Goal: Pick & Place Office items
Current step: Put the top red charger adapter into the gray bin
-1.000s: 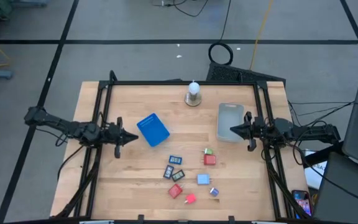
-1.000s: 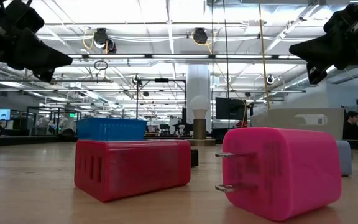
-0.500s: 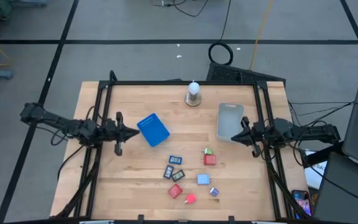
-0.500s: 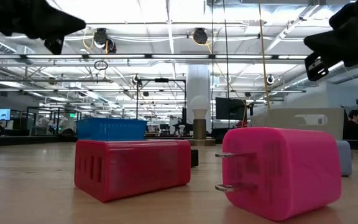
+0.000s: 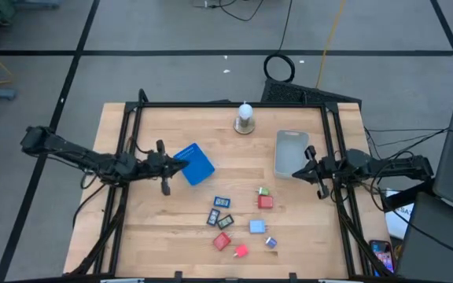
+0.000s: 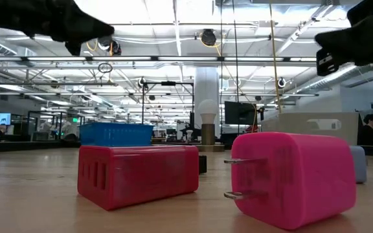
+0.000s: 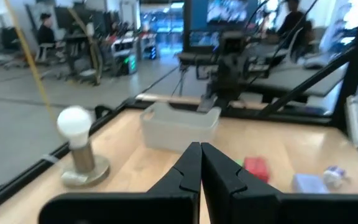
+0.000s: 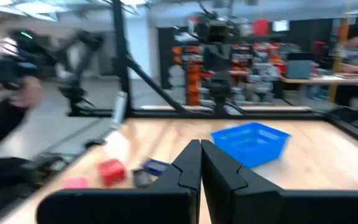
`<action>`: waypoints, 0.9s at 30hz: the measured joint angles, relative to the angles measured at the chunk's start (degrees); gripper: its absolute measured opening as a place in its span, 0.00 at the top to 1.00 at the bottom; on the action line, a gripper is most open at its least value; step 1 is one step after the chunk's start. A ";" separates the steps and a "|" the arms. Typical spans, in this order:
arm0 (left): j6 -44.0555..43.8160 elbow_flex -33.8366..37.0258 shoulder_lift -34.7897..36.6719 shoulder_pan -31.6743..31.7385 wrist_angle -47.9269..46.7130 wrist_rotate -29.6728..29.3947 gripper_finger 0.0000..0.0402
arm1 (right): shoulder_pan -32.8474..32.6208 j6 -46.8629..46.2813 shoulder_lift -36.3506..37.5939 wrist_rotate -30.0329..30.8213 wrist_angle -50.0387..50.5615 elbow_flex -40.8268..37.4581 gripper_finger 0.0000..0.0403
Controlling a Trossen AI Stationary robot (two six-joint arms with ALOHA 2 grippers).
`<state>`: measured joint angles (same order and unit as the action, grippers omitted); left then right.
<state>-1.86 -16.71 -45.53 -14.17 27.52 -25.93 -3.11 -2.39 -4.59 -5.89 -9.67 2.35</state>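
Several small office items lie loose on the wooden table's near middle: a red block (image 5: 265, 202), a light blue one (image 5: 256, 227), a pink one (image 5: 241, 251), a red one (image 5: 222, 241), dark grey ones (image 5: 222, 202) and a purple one (image 5: 270, 243). In the low view the red block (image 6: 138, 175) and the pink block (image 6: 293, 179) rest flat on the table. My left gripper (image 5: 184, 164) is shut, held level above the table beside the blue tray (image 5: 195, 163). My right gripper (image 5: 296, 174) is shut, level, over the grey tray's near end.
A grey tray (image 5: 291, 152) sits at the right. A white bulb on a round base (image 5: 244, 118) stands at the far middle. A black frame (image 5: 226, 104) runs round the table. Bare wood lies at the near left.
My left gripper has moved toward the table's right, up to the blue tray's edge, and has risen. My right gripper has swung a little toward the table's near side. The items have kept still.
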 joint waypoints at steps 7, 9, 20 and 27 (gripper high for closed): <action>-1.17 0.00 2.92 4.76 -1.64 8.22 0.99 | 0.00 2.65 -4.57 2.68 -3.60 0.00 1.00; -0.27 -0.02 4.79 5.30 -3.16 9.68 0.99 | 0.00 2.36 -4.69 2.66 -3.53 0.00 1.00; 1.27 -0.02 14.47 5.09 -9.06 9.94 0.98 | 0.00 1.91 -4.67 -1.77 -3.64 0.00 1.00; 1.57 0.00 22.80 5.05 -21.68 7.36 0.99 | 0.00 7.40 -4.67 -1.70 -9.15 0.00 1.00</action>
<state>-0.29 -16.71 -22.73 -9.13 5.85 -18.57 -3.11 5.01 -9.26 -7.58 -18.82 2.35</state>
